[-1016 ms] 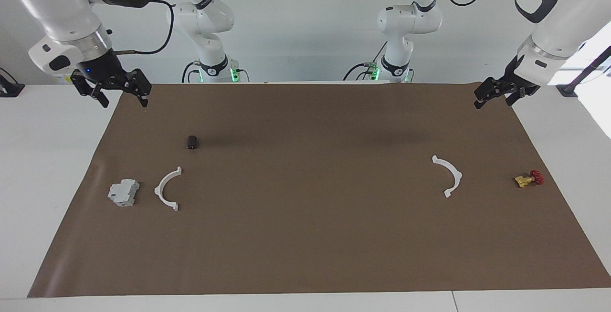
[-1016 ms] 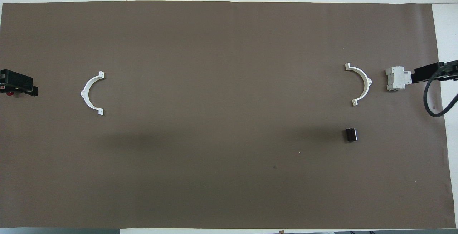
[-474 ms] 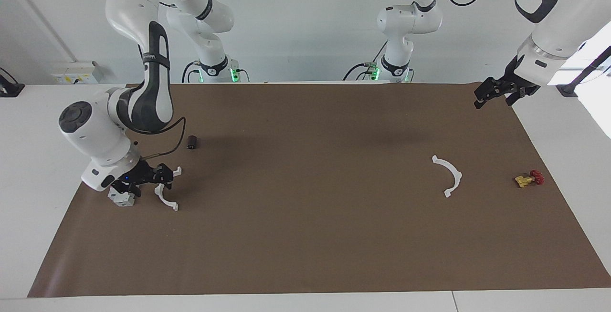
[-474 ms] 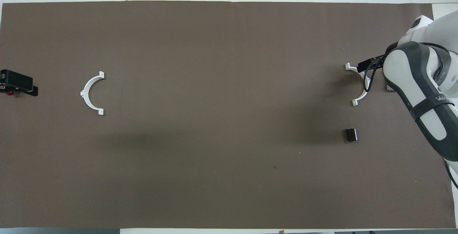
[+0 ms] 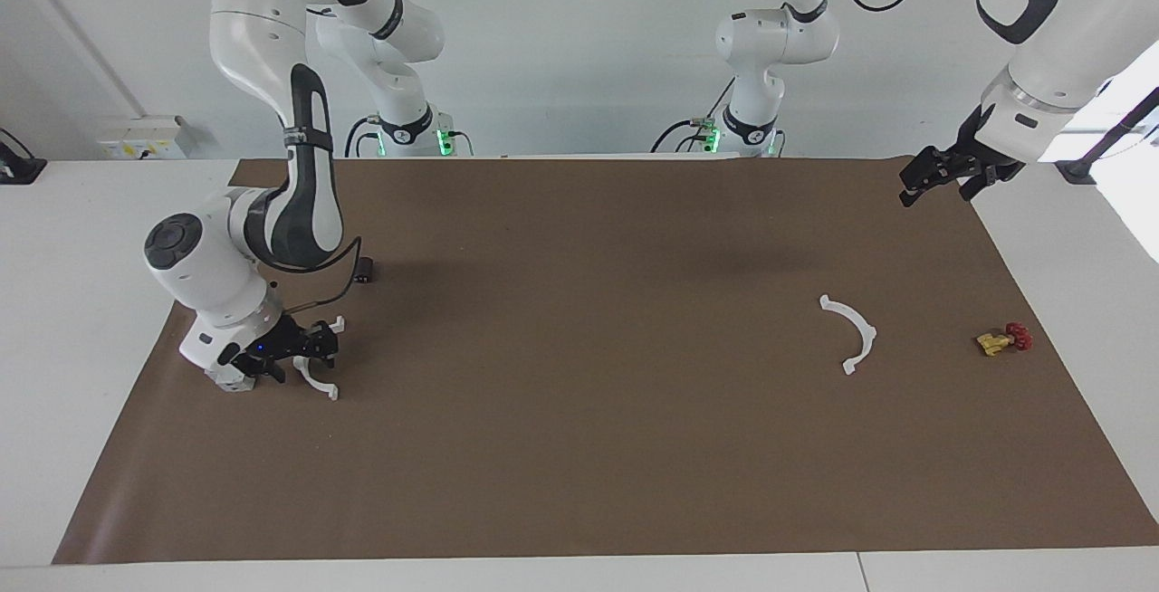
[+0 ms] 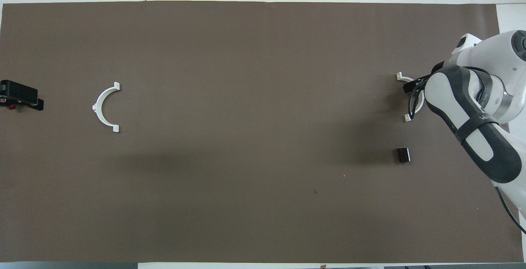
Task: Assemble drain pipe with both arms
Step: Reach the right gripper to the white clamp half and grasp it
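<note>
Bright even light, soft shadows, sharp

Two large jointed arms: glossy white shells, rounded links, black bands at the joints. Right arm (image 5: 272,212): dark grey-black panel down the forearm, small lettering on it seen from overhead, round grey cap on the elbow joint, thin black cable looping off the wrist, small blue light near the black pincer (image 5: 290,357). Left arm (image 5: 1041,49): dark ring-shaped inlay, silver wrist collar, black pincer (image 5: 937,180). Green lights at both bases, black cables trailing.
</note>
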